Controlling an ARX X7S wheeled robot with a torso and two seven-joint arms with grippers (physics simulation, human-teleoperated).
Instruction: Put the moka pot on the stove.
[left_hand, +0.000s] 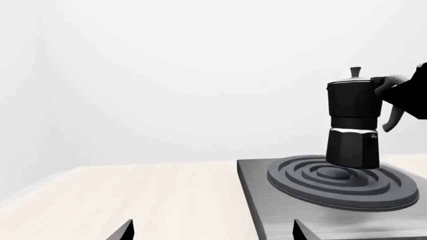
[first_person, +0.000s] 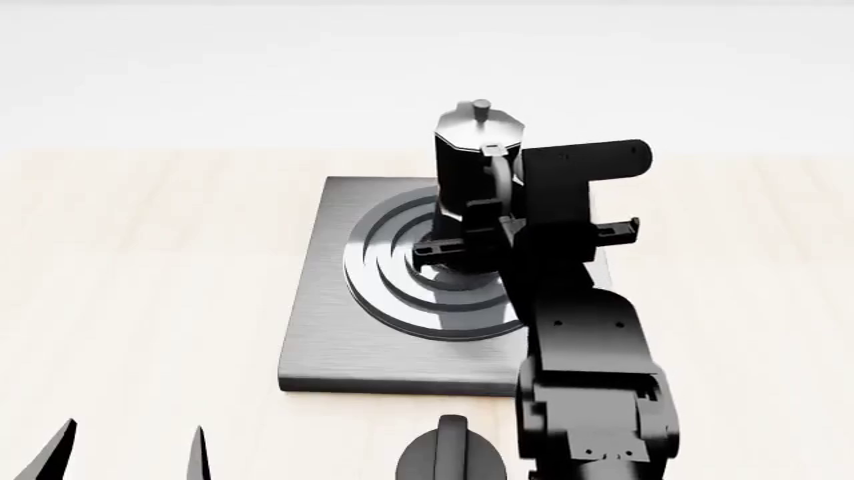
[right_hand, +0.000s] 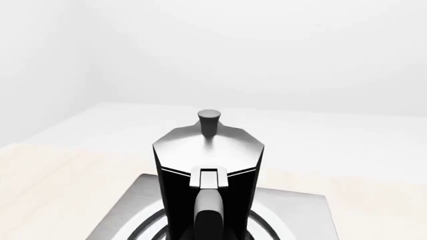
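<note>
upright moka pot (first_person: 470, 190) held just above stove (first_person: 320, 330), handle toward right gripper (first_person: 514, 235)

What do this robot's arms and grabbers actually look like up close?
The right arm is glossy black, built of chunky, boxy segments with rounded edges and a thin crossbar near the wrist. No cables or markings show. Of the left gripper, only two slim, pointed black fingertips are visible.
</note>
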